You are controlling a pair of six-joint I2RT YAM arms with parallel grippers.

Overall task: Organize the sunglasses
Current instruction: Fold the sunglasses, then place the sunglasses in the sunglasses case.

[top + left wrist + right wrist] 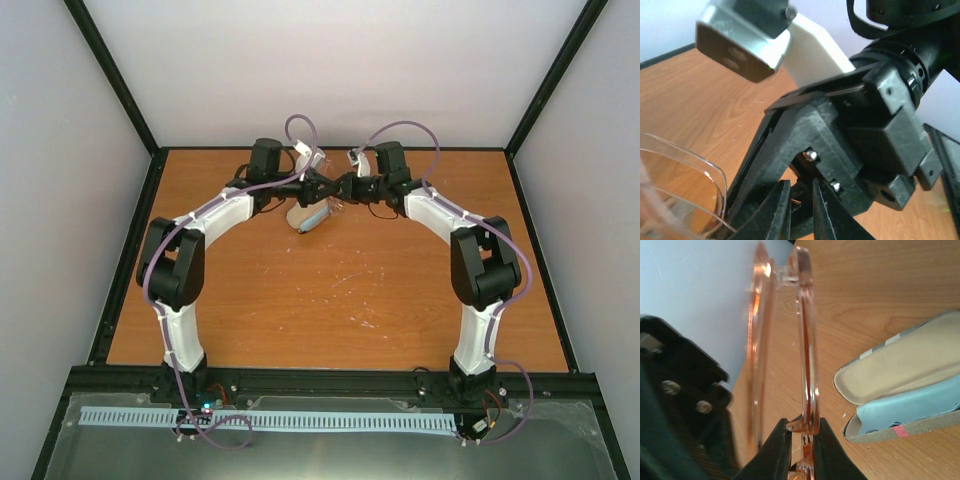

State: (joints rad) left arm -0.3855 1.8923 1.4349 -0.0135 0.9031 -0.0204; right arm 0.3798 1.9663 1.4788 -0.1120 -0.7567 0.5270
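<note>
While both arms reach inward and meet over the far middle of the orange-brown table [330, 300], the left arm [180, 260] and the right arm [485, 265] bend in mirror fashion, wrists almost nose to nose. Just beside and below that meeting point lies the oval case [910, 360], resting on the tabletop with its lid open, showing a pale beige lining and a striped outer shell. A light blue cloth [912, 405] lies inside it, between the two halves. The sunglasses [807, 340] are held above the wood between the two wrists, near the case but not touching it. The right wrist camera sees them edge-on as thin translucent orange strips. The right gripper [802, 429] is clamped on the sunglasses, its two black fingers pinching the near end of one orange-tinted rim. The left gripper [800, 186] points at the black body of the right wrist, with a clear-edged orange lens close at the lower left of its camera view. Its fingers stand close together with a narrow gap, and I cannot tell whether they grip anything there.
</note>
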